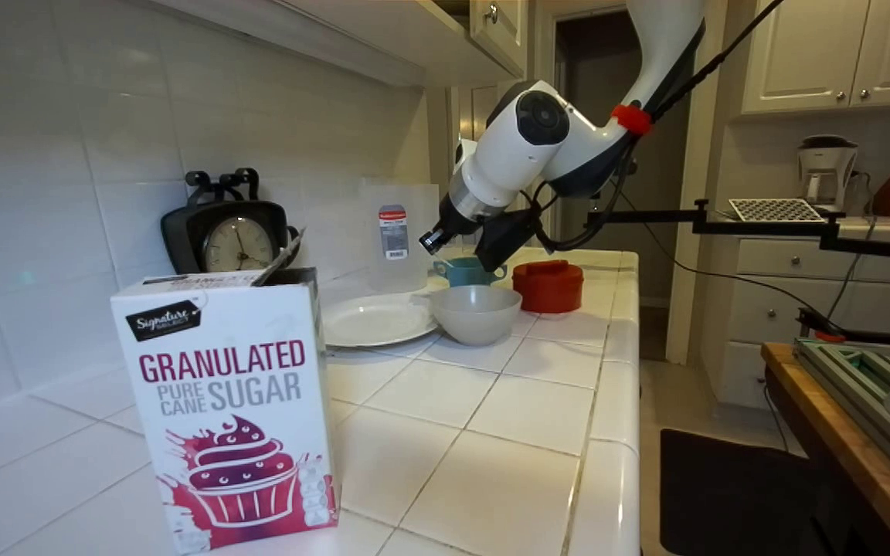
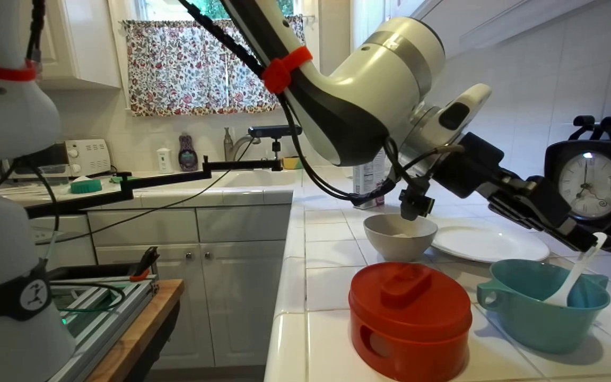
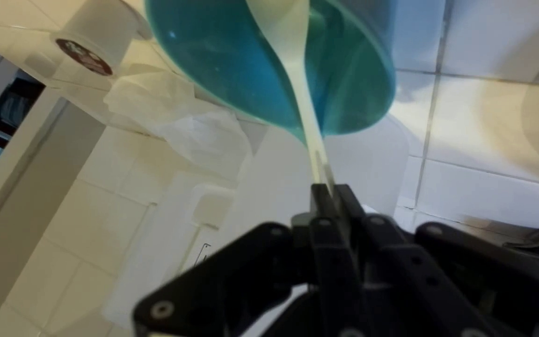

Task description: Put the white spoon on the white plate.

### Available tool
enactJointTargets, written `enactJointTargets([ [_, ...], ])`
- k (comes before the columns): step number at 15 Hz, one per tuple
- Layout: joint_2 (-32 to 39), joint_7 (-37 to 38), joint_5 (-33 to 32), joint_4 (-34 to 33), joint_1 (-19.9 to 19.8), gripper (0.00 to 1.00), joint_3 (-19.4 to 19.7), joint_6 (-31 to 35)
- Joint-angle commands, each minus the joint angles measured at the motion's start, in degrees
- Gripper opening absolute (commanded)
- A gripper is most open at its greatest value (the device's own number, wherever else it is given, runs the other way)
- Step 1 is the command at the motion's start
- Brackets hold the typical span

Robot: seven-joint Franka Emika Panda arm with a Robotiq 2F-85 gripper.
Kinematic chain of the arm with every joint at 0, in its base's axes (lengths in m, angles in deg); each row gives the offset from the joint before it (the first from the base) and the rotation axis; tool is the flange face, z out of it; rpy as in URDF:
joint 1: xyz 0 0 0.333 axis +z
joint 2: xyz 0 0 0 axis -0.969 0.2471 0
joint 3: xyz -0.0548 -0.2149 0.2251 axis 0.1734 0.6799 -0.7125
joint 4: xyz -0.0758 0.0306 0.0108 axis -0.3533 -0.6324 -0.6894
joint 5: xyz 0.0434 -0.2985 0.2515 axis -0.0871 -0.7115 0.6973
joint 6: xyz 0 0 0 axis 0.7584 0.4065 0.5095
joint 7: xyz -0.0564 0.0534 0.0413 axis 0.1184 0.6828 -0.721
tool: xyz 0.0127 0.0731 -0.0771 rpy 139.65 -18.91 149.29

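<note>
The white spoon [image 2: 576, 273] stands tilted, with its scoop end inside the teal two-handled bowl [image 2: 549, 323] and its handle up. My gripper [image 2: 591, 244] is at the top of the handle. In the wrist view the fingertips [image 3: 332, 192] are close together with the handle of the spoon [image 3: 300, 86] between them. The teal bowl [image 3: 222, 70] lies beyond them. Whether the scoop touches the bowl cannot be told. The white plate [image 2: 488, 241] lies flat on the counter behind the teal bowl; it also shows in an exterior view [image 1: 379, 320].
A deep whitish bowl [image 1: 476, 315] stands beside the plate. A red lidded container [image 2: 411, 323] stands beside the teal bowl. A black clock [image 2: 592, 180] and a labelled bottle [image 1: 393, 232] are near the tiled wall. A sugar box [image 1: 229, 417] stands on the counter.
</note>
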Motion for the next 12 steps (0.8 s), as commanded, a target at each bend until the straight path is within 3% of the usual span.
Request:
enactJointTargets([
  [1,0.59,1.31,-1.13,-0.95,0.89,0.00,1.13,1.20],
  [12,-1.30,1.34,-1.23,0.43,-0.05,0.00,-0.18,1.92],
])
